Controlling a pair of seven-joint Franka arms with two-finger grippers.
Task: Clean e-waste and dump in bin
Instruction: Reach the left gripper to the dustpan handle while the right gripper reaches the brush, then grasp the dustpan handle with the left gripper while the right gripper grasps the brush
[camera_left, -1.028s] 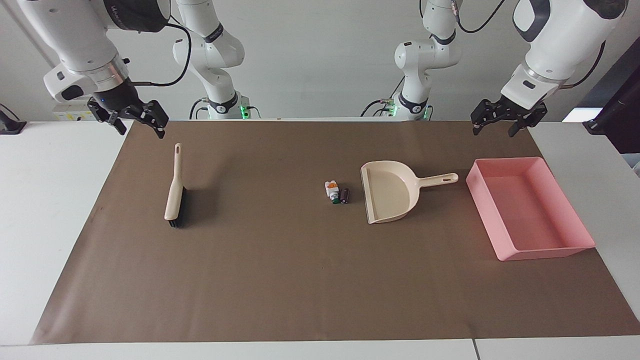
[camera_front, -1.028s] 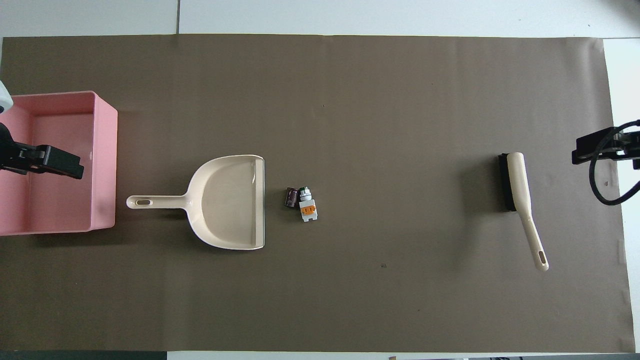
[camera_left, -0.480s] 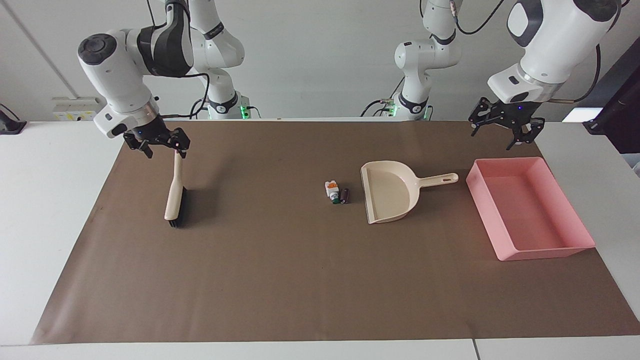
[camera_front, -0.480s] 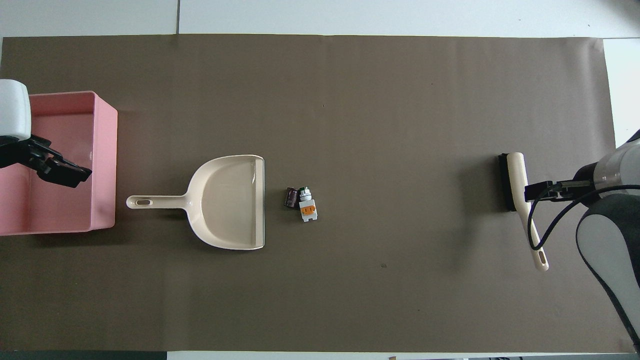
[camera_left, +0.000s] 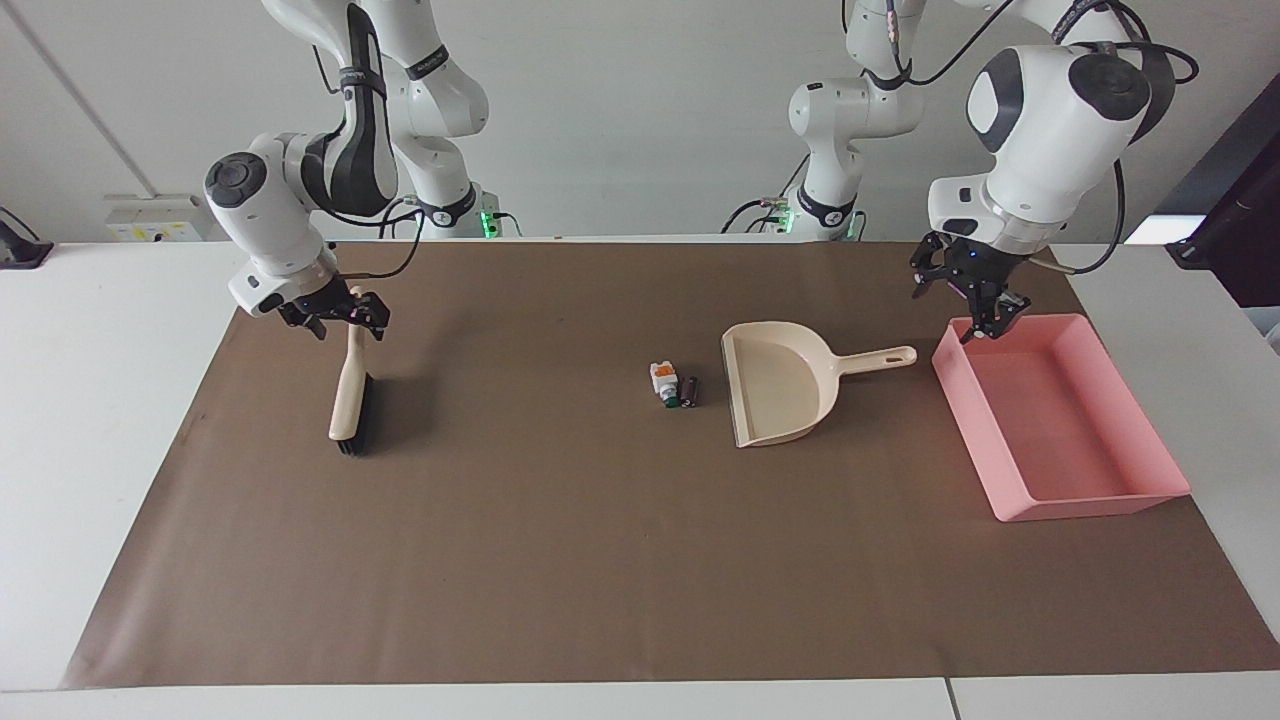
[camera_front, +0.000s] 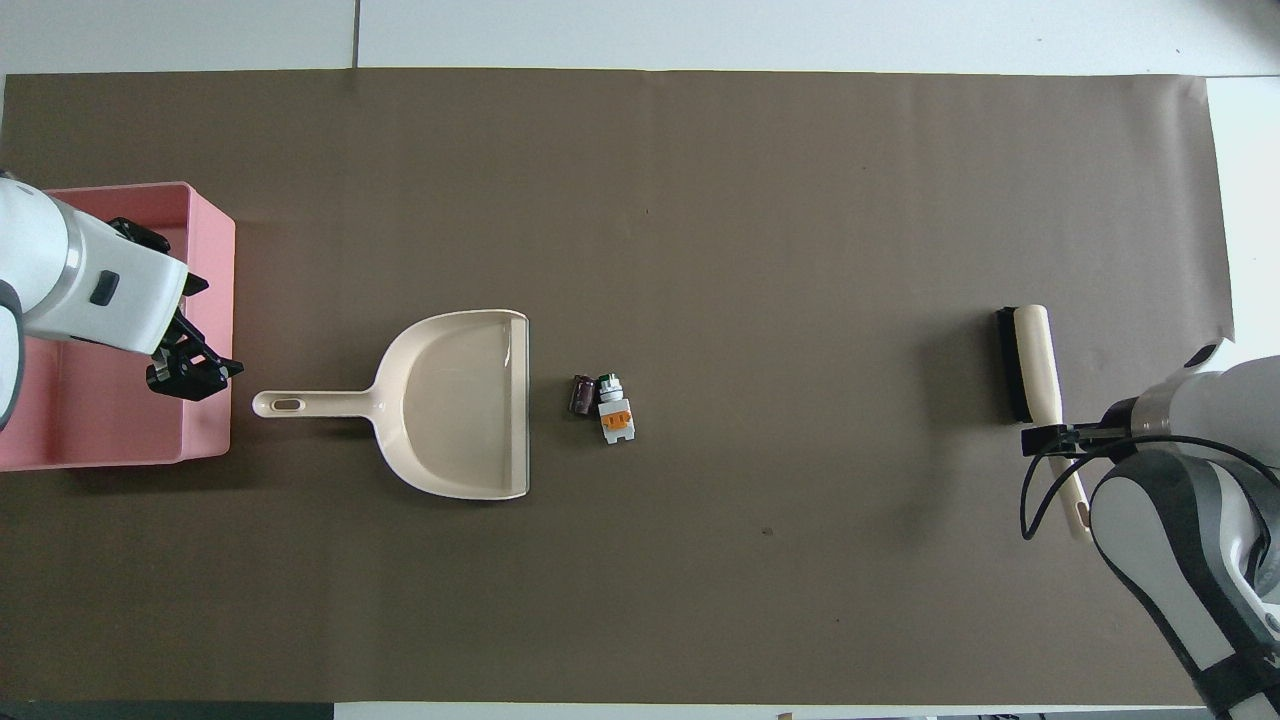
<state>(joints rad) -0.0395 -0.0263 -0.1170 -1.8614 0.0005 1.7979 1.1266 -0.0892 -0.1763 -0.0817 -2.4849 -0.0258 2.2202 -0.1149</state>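
Facing view, read from one side across: the right gripper (camera_left: 343, 318) hangs with its fingers spread on either side of the upper handle of the brush (camera_left: 348, 382); whether they touch it I cannot tell. The brush lies flat on the brown mat (camera_left: 560, 560) toward the right arm's end of the table, its dark bristles on the end farther from the robots.

Near the middle of the mat sits the e-waste (camera_left: 674, 384): a white-and-orange part, a green-tipped part and a dark cylinder, clustered together and touching or nearly so. Just beside them, toward the left arm's end, lies the cream dustpan (camera_left: 775, 390), its open mouth facing the parts and its handle pointing toward the bin (camera_left: 1010, 490).

The left gripper (camera_left: 965, 298) hovers with its fingers apart and holding nothing, over the middle of the bin's side wall facing the dustpan. The pink bin rests at the left arm's end of the mat, well apart from the e-waste.
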